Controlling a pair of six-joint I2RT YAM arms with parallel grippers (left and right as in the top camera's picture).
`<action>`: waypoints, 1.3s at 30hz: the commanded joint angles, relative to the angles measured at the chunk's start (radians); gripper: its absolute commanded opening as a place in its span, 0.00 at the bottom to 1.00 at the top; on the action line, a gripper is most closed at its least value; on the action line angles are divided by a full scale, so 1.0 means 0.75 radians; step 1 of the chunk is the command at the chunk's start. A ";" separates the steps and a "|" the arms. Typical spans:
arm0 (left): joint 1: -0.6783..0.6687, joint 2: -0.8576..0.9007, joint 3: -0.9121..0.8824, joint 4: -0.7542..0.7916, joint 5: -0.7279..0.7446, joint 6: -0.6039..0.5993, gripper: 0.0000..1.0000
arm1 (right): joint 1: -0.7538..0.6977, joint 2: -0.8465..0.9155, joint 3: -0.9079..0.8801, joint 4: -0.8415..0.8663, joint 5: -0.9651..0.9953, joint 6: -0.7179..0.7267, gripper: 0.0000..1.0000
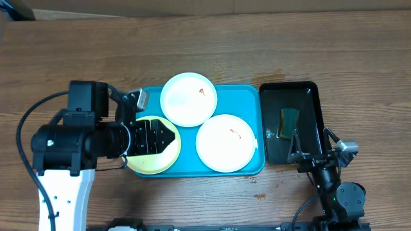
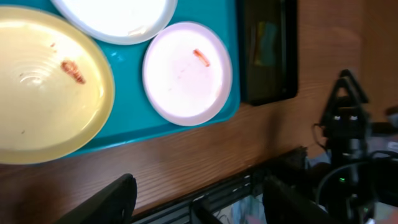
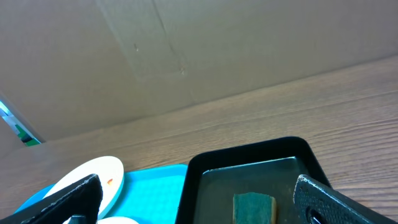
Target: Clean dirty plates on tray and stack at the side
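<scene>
The cyan tray (image 1: pixel 247 96) holds three plates. One white plate (image 1: pixel 188 98) lies at the back and another white plate (image 1: pixel 226 142) at the front right, each with an orange-brown smear. The pale yellow-green plate (image 1: pixel 149 163) lies at the tray's left end, partly hidden under my left gripper (image 1: pixel 168 136), which is open and empty above it. In the left wrist view the yellow-green plate (image 2: pixel 43 87) shows its smear, next to a white plate (image 2: pixel 186 71). My right gripper (image 1: pixel 313 146) is open and empty over the front of the black tray.
A narrow black tray (image 1: pixel 313 90) stands right of the cyan tray and holds a green-and-yellow sponge (image 1: pixel 289 122), which also shows in the right wrist view (image 3: pixel 254 207). Bare wooden table (image 1: pixel 212 51) surrounds both trays. A cardboard wall (image 3: pixel 186 50) stands behind.
</scene>
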 commanded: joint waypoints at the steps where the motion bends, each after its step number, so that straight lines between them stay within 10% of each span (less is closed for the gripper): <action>1: -0.001 -0.004 -0.075 -0.021 -0.169 0.019 0.66 | -0.002 -0.013 -0.013 0.008 -0.006 0.005 1.00; 9: -0.001 -0.004 -0.166 0.007 -0.220 0.019 0.70 | -0.001 -0.013 0.012 0.064 -0.196 0.119 1.00; 17: -0.002 -0.003 -0.169 0.109 -0.222 -0.101 0.62 | -0.002 0.136 0.568 -0.534 -0.041 0.209 1.00; 31: -0.440 0.004 -0.408 0.404 -0.382 -0.399 0.59 | -0.002 1.464 2.090 -1.880 -0.146 -0.092 1.00; 39: -0.690 0.142 -0.469 0.577 -0.672 -0.561 0.59 | -0.002 1.863 2.219 -2.027 -0.066 -0.056 1.00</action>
